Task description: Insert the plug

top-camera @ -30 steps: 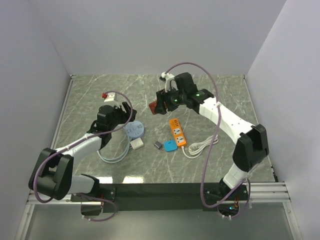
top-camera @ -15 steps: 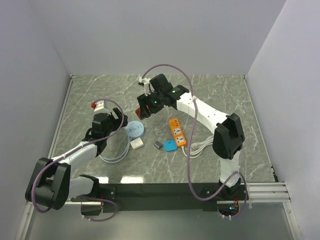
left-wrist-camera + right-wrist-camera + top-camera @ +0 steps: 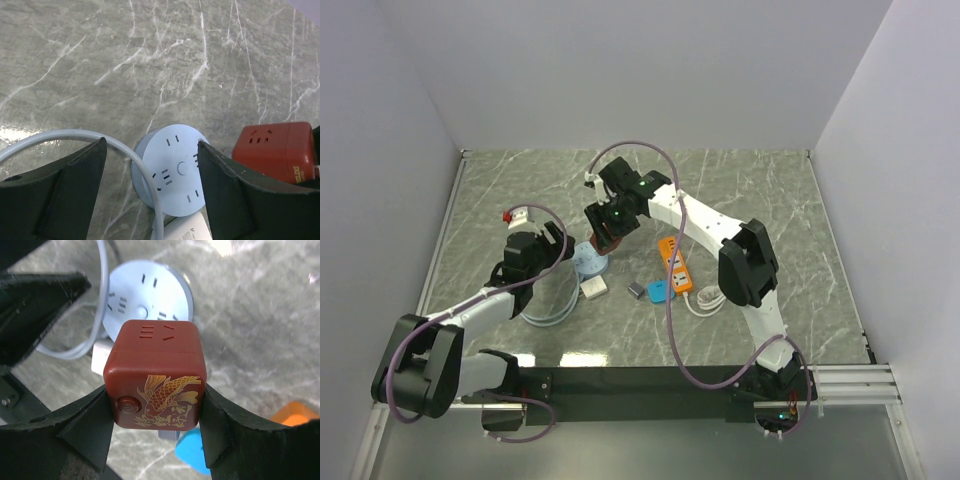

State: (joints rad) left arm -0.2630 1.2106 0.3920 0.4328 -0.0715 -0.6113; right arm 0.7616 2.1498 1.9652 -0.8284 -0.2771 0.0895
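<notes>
Right pincer (image 3: 155,407) is seen closed on the plug (image 3: 155,372), a red cube with a gold fish print on one face and slots on another; it is clamped by two opposite sides between the black fingers. The plug is held above the worktop (image 3: 770,200), near its middle, over the far right edge of the round socket (image 3: 172,170); whether the two touch cannot be told. The round socket, pale blue with several slot sets and a centre button, is set flat on the worktop. Left pincer (image 3: 152,185) is found open and holding nothing, its fingers spread to either side of the round socket in the wrist view and hanging just left of it in the top view. A white cable (image 3: 75,137) is looped from the socket toward the left arm. A white block (image 3: 594,288) is noted just in front of the socket. Further right lie a grey piece (image 3: 636,290), a blue piece (image 3: 661,291) and an orange strip (image 3: 674,264), the last with its white cord coiled at the near end.
</notes>
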